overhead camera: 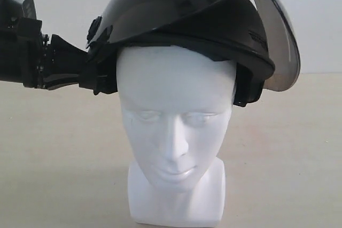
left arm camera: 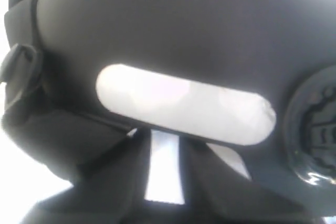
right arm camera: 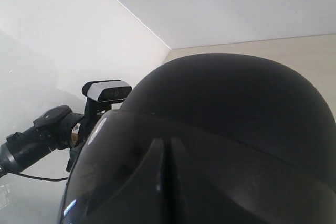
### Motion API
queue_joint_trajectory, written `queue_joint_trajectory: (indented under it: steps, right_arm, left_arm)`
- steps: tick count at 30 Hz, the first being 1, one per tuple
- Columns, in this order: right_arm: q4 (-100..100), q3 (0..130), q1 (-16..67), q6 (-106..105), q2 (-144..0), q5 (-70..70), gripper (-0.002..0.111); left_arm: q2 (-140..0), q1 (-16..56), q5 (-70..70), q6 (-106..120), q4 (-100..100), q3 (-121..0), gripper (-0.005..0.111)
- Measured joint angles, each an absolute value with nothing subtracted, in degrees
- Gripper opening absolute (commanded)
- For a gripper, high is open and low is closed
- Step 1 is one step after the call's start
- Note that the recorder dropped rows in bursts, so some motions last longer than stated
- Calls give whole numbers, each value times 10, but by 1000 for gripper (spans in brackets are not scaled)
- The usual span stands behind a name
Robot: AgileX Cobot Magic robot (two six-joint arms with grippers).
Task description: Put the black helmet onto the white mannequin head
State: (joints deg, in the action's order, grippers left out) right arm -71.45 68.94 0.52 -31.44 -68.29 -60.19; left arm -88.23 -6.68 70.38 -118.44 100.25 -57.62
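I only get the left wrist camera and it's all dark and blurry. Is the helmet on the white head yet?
Observer: Yes. In the outside view the helmet sits on top of the head and covers its crown.
Operator: Is the dark window part down in front?
Observer: No. The visor sticks out past the helmet on the right of the outside view, so the front of the head is bare.
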Motion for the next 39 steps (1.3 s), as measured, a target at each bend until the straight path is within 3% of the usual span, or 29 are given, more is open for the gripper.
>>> queue_joint_trajectory:
  steps: [3,22,26,30,39]
  right_arm:
    - [-714,689,5,-314,-683,-602,0]
    - [-689,689,5,-313,-683,-594,0]
    - [-689,689,5,-313,-683,-589,0]
    - [-687,689,5,-313,-686,-588,0]
    - [-704,689,5,-345,-734,-583,0]
  left_arm:
    - [-882,-67,708,-1190,1004,-576,52]
    - [-849,-149,701,-1198,1002,-570,51]
    - [-825,-166,699,-1198,994,-577,35]
    - [-791,-164,696,-1198,954,-626,5]
    - [-867,-75,700,-1198,931,-799,4]
